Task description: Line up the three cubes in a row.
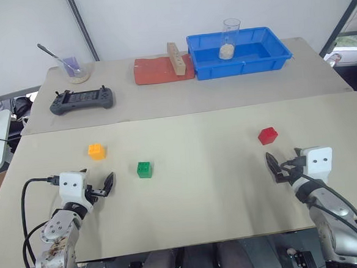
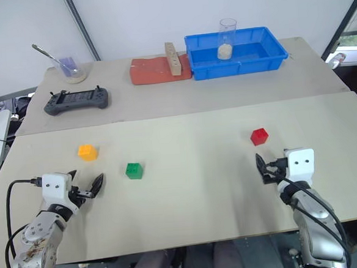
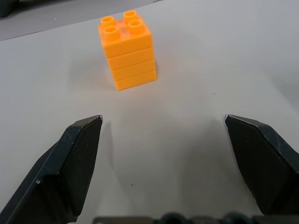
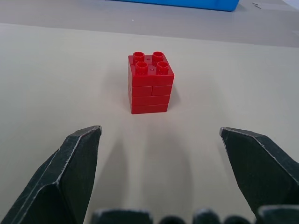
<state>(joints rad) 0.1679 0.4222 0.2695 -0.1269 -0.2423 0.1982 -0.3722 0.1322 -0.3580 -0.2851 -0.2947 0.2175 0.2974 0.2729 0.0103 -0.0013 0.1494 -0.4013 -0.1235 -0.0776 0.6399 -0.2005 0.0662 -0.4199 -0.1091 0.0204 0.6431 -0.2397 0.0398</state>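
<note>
Three studded cubes stand apart on the near table. The orange-yellow cube [image 1: 96,151] is at the left, the green cube [image 1: 144,169] a little right of it and nearer, and the red cube [image 1: 267,135] far off to the right. My left gripper [image 1: 99,179] hovers open just short of the orange-yellow cube [image 3: 127,49], with nothing between its fingers [image 3: 70,163]. On the other side, my right gripper [image 1: 284,161] is open and empty too, pointing at the red cube [image 4: 149,84] a short way ahead of it.
On the far table are a blue bin [image 1: 283,59] holding a glass [image 1: 230,38], a red-brown mat [image 1: 156,71] with a tall tan wooden block [image 1: 176,59], a black handheld controller [image 1: 82,100], and a glass dish with a spoon [image 1: 73,68].
</note>
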